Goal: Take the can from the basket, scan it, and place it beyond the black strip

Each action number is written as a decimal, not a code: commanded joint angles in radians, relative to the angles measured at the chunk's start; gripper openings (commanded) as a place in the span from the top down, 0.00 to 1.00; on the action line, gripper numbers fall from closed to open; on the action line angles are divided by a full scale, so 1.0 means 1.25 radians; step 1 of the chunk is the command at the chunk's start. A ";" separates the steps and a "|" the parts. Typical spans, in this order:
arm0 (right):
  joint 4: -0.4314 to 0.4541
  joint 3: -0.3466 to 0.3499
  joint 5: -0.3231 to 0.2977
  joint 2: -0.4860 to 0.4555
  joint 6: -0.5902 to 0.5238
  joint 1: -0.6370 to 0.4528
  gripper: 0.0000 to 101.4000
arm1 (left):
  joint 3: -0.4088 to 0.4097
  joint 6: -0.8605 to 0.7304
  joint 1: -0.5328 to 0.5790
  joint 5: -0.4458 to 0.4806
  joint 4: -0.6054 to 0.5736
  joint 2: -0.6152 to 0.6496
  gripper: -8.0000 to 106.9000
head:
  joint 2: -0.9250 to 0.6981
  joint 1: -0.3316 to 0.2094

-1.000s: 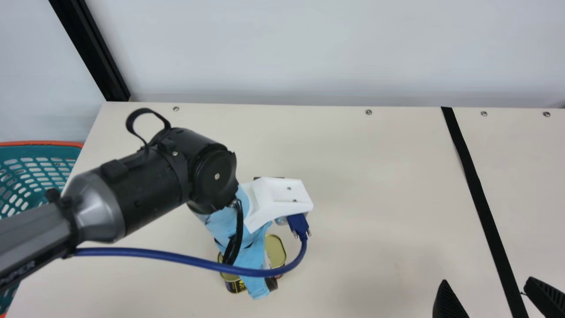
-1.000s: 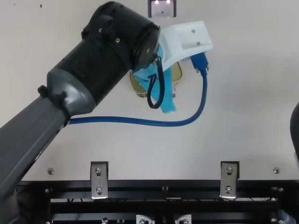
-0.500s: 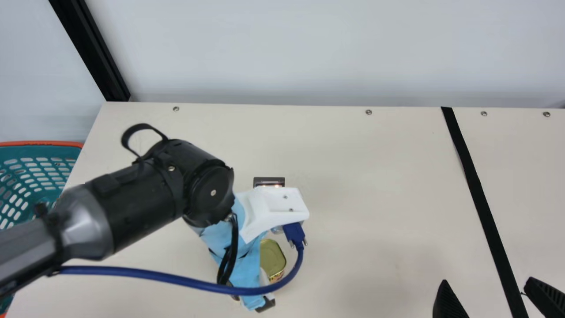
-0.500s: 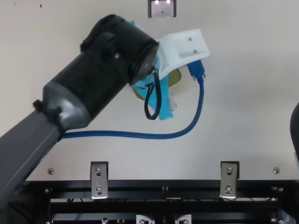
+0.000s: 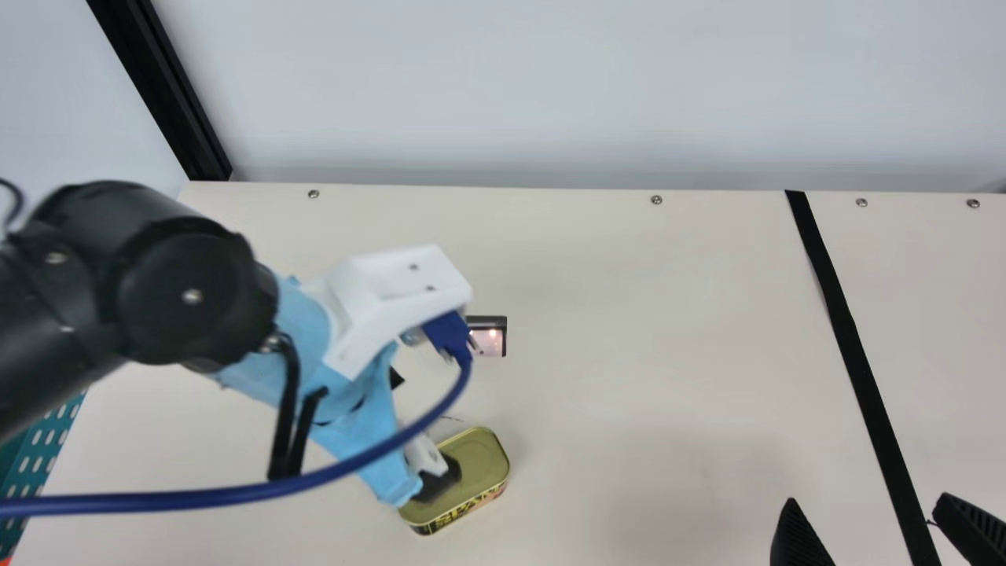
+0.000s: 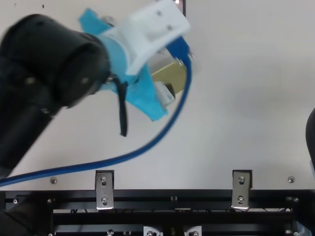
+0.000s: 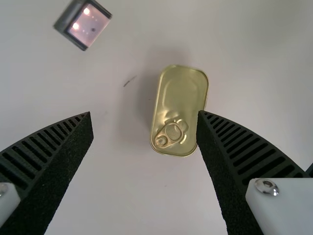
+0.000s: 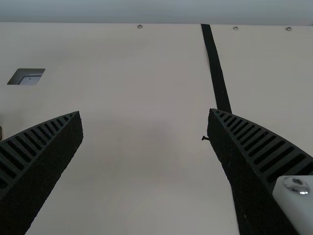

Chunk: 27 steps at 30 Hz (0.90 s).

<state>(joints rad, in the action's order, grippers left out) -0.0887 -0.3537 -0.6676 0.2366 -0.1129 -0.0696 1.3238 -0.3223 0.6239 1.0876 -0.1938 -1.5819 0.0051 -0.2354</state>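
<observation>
Shifted since the earlier frame: left gripper point(image 7: 145, 113) and its arm, drawn off toward the robot's left, uncovering more of can point(image 5: 478, 465) and of scanner point(image 5: 489, 341). Right gripper point(image 5: 868, 500), unmoved. Can, in much the same spot.

Item: can, one, oblong. Lying flat on table point(image 5: 668, 354), pull-ring uppermost, near scanner but apart from it, on the basket side of black strip point(image 5: 837, 314). Out of basket point(image 5: 35, 452).

Item: left gripper, released, fingers spread wide, gripping nothing. In main view, one fingertip over the can's end; contact, impossible to tell.

Item: right gripper, likewise released and holding nothing. Poised near the strip, well apart from can.

Step in hand, by judgement: can freshly set down, left arm backing away, perhaps for a handover. Scan, cannot tell whether done; placing beyond strip, outstanding.

Next, by judgement: clear left gripper fully without nudging can or dragging cable point(image 5: 275, 491) across it; bring right gripper over, close on the long sides, present to scanner if unscanned, carry past strip, set down flat. Risk: rounded metal sides, apt to slip under an off-centre grip.
</observation>
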 commanded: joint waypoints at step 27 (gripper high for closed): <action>-0.001 -0.253 0.247 0.412 -0.046 -0.008 0.00 | -0.339 0.532 -0.133 -0.126 0.251 0.375 0.15 | 0.000 -0.004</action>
<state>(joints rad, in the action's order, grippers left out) -0.0749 -0.6394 -0.3698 0.6827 -0.1479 -0.0776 0.9335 0.3082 0.4558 0.9296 0.1060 -1.1380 0.0051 -0.2354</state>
